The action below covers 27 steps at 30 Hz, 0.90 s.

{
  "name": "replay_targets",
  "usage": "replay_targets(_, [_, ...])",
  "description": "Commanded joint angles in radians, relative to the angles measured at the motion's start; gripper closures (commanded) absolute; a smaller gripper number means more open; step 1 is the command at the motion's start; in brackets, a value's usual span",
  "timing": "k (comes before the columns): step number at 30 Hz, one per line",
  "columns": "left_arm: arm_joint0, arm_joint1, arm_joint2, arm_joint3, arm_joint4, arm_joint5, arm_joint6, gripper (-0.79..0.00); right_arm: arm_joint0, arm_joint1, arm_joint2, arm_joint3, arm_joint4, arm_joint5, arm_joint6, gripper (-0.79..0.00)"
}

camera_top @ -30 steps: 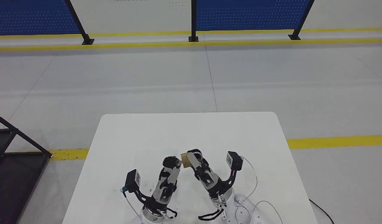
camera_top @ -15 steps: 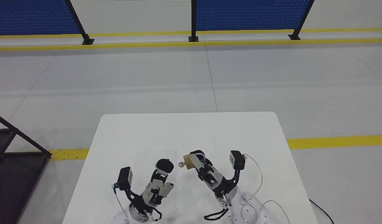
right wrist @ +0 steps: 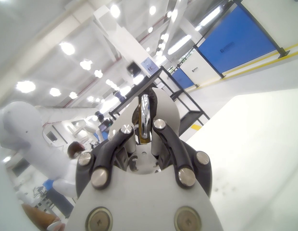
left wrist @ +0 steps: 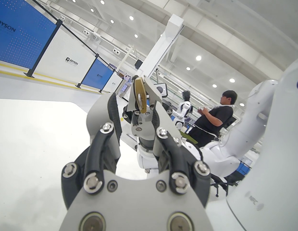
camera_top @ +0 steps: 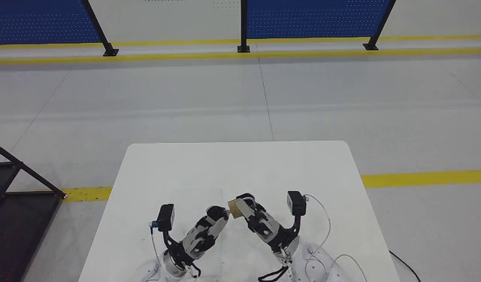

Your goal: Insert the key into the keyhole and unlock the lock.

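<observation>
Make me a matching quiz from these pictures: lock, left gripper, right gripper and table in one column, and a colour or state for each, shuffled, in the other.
1. lock
2. left gripper
3. right gripper
4. table

A. white
B. open
C. brass body
D. shut on the lock

Pairs: 1-C, 2-B, 3-D, 4-A

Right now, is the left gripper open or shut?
Open: the left gripper shows fingers well apart in its wrist view; the lock sits beyond, held by the right gripper.
</observation>
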Motion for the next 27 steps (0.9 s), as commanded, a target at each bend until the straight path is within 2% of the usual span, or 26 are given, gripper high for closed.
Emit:
replay_targets(1, [0.0,-0.001,0.0,-0.002,-0.005,0.0,0.0,-0.259,-0.001,0.0,0.0,0.0,0.0,0.002,0.003,0.0])
replay_targets(4, [0.0,-0.001,-0.002,-0.005,-0.007,0.002,-0.005,-0.225,-0.001,0.0,0.0,0.0,0.0,0.005,0.004,0.0])
replay_targets(5, [0.0,-0.001,-0.002,-0.006,-0.007,0.003,-0.006,-0.157,-0.001,0.0,-0.001,0.0,0.0,0.006,0.004,0.0])
replay_targets(11, [0.001,-0.002,-0.004,-0.009,-0.016,0.01,-0.018,-0.083,0.001,-0.001,-0.003,0.002,0.002,0.01,0.008,0.0])
replay_targets(14, [0.002,-0.003,-0.005,-0.013,-0.001,0.02,-0.016,0.0,0.001,-0.002,-0.004,0.001,0.002,0.012,0.009,0.0])
replay_targets(21, [0.008,-0.008,-0.009,-0.025,0.061,0.051,0.015,0.0,0.0,-0.002,-0.007,0.002,-0.002,0.016,0.013,0.0])
replay_targets(27, [0.019,-0.014,-0.017,-0.044,0.213,0.113,0.118,0.0,-0.005,-0.001,-0.003,-0.002,-0.004,0.018,0.014,0.0])
